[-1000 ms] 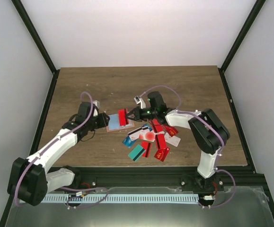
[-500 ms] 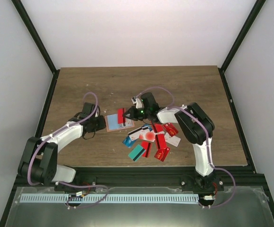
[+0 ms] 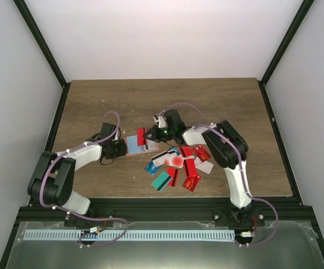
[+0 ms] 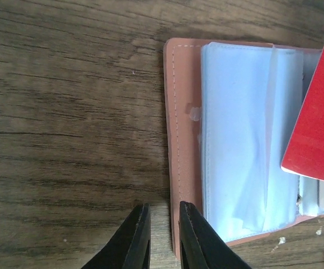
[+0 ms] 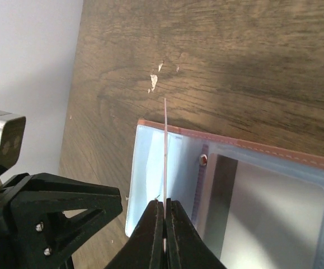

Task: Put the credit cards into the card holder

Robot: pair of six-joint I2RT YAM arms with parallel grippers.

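The card holder point(image 3: 132, 147) lies open on the table, salmon cover down, clear sleeves point(image 4: 245, 140) up. My right gripper point(image 3: 150, 135) is shut on a red credit card point(image 3: 142, 137). In the right wrist view this card point(image 5: 165, 145) stands edge-on above the holder's sleeve point(image 5: 148, 174), pinched at the right gripper point(image 5: 164, 203). My left gripper point(image 4: 163, 206) stands at the holder's left edge point(image 4: 178, 112), jaws a narrow gap apart with wood showing between them; its right finger overlaps that edge. The red card point(image 4: 318, 123) shows at the right of that view.
Several loose credit cards point(image 3: 179, 163), mostly red, lie in a heap right of the holder, with a teal card point(image 3: 162, 179) and a white card point(image 3: 164, 158) among them. The left arm's black fingers point(image 5: 66, 207) sit close beside the right gripper. Black frame posts border the table.
The left jaws have narrowed and the left arm has folded in, keeping its gripper at the holder's left edge. The right gripper has carried the red card slightly left over the holder.
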